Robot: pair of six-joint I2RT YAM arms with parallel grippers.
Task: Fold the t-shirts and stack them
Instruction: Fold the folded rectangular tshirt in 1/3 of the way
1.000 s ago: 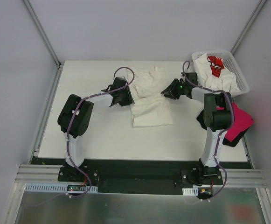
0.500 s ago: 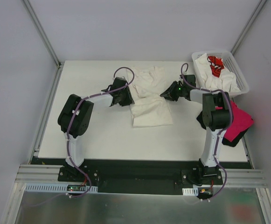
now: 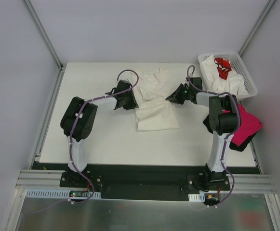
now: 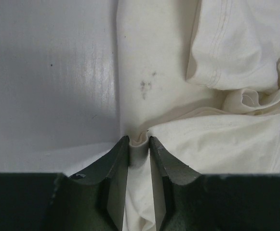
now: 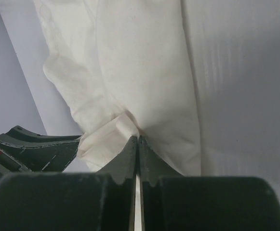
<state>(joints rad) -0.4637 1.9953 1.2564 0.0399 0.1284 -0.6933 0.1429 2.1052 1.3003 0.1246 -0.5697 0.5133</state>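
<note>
On the table [image 3: 96,139], the left gripper [image 4: 139,141] pinches a fold of the cream shirt [image 4: 212,139]. The right gripper [image 5: 138,139] nips its other edge, jaws together.

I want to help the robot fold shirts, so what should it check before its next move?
1. Left gripper pinches the cream t-shirt: ok, cloth sits between its fingers.
2. Right gripper shut on the shirt's other side: ok, cloth bunches at its tips.
3. Grip catches all layers: cannot tell.
4. Shirt lying smooth: not ok, far half is crumpled.
5. Magenta t-shirt out of the way: ok, apart, at the right edge of the table.
</note>
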